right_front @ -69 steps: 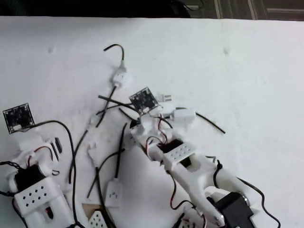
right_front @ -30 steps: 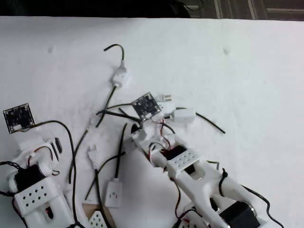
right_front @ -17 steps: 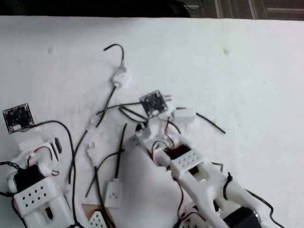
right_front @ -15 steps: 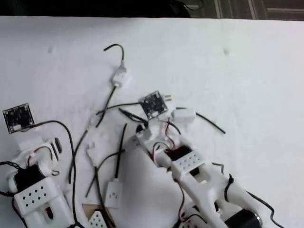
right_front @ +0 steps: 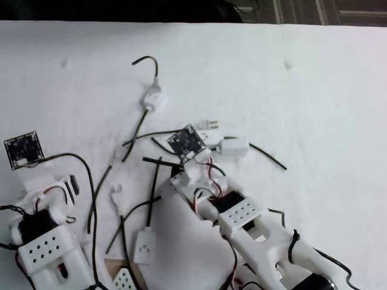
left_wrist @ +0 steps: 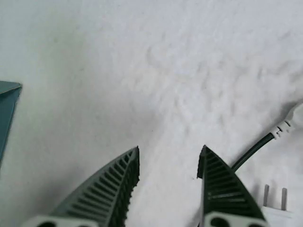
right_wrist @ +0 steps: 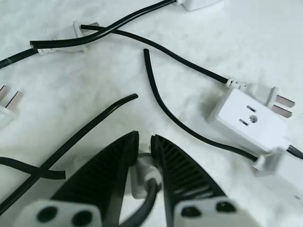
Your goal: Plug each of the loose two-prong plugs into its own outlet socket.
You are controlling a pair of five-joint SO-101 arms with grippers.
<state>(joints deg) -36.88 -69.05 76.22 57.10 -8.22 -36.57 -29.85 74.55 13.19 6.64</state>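
Entry: my right gripper point(right_wrist: 144, 139), clamped on white moulded plug end point(right_wrist: 143, 174). My left gripper point(left_wrist: 168, 156): wide, empty. Risk: crossed black rubber cords point(right_wrist: 94, 124) may snag, tilting prongs off-socket.

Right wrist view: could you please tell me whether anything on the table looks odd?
Yes: the black cords end in bare cut stubs and lie crossed over each other near the white outlet socket, beside the right gripper, which grips a white plug.

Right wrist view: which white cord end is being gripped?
The white cord end clamped in the right gripper; the two-prong plugs and the socket block lie loose on the table.
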